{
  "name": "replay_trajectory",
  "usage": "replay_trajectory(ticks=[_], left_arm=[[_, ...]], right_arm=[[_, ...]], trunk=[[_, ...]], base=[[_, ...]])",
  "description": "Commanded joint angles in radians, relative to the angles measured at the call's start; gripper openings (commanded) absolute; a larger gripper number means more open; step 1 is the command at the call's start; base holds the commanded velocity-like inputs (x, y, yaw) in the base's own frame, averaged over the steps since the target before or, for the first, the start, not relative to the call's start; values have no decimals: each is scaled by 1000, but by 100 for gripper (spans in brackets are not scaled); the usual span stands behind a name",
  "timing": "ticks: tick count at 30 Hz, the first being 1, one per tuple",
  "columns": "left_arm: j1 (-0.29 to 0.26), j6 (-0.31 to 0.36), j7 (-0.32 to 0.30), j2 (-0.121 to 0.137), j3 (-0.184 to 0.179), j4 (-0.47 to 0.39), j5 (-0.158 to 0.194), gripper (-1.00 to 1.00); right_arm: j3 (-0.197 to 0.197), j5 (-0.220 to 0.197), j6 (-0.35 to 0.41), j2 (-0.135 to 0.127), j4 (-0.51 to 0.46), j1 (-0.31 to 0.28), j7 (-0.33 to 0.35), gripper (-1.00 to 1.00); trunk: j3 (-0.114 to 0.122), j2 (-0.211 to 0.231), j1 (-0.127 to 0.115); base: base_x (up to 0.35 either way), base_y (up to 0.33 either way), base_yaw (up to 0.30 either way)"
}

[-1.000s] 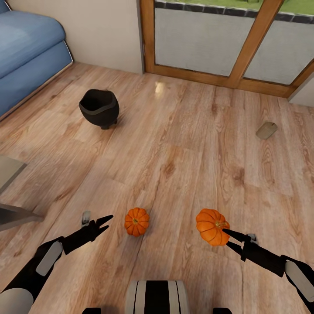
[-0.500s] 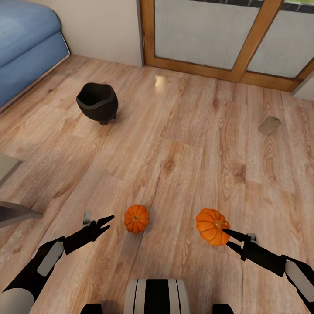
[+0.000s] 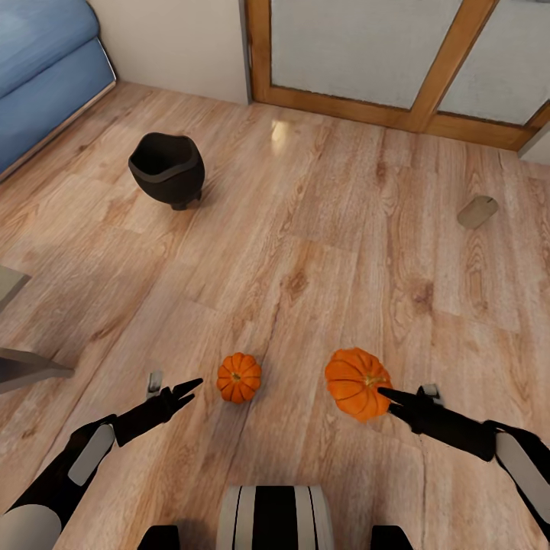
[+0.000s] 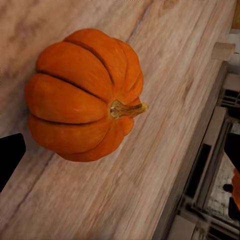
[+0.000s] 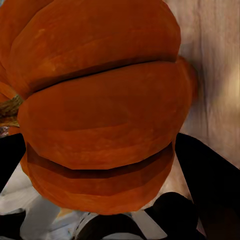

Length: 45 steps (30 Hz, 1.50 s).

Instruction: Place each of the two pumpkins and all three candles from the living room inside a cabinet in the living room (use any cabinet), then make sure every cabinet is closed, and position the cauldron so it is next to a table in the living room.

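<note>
R gripper (image 3: 384, 395) grips big pumpkin (image 3: 353, 383); cauldron (image 3: 166, 169), candle (image 3: 477, 211) far (floor)

A wooden plank floor (image 3: 321, 252) held a black cauldron (image 3: 166, 168), a small pumpkin (image 3: 238, 377) (resting near the robot), and a beige candle (image 3: 477, 211) lying on its side.

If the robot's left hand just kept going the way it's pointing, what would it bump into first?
Most likely the smaller pumpkin on the wooden floor. The open left hand points toward it, and the left wrist view shows it between the fingers, though the depth is hard to judge.
</note>
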Motion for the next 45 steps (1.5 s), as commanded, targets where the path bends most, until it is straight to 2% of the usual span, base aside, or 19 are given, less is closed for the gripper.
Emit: replay_trajectory(ticks=[1, 3, 5, 7, 10, 23, 45], left_arm=[[0, 7, 0, 1, 0, 0, 6, 100], [0, 7, -2, 2, 0, 0, 6, 100], [0, 6, -9, 1, 0, 0, 6, 100], [0, 5, -16, 0, -1, 0, 5, 100], [0, 4, -19, 0, -2, 0, 5, 100], [0, 3, -45, 4, -1, 0, 4, 100], [0, 3, -49, 4, -1, 0, 3, 100]], right_arm=[[-2, 11, 33, 0, -67, 1, -9, -100], [-14, 6, 72, 0, -130, 3, -43, -100], [-49, -1, 89, 1, -163, 3, -73, -100], [-81, -4, 94, 2, -166, 3, -89, -100], [-94, -6, 94, 0, -161, 3, -96, -100], [-97, -19, 94, 0, -145, 3, -97, -100], [-97, -19, 94, 1, -144, 3, -97, -100]], trunk=[[-1, 0, 0], [-1, 0, 0], [-4, 0, 0], [-12, -1, 1], [-24, -2, 3], [-74, -5, 8], [-159, -10, 18]], base=[[0, 0, 0], [0, 0, 0], [0, 0, 0], [0, 0, 0], [0, 0, 0], [0, 0, 0], [0, 0, 0]])
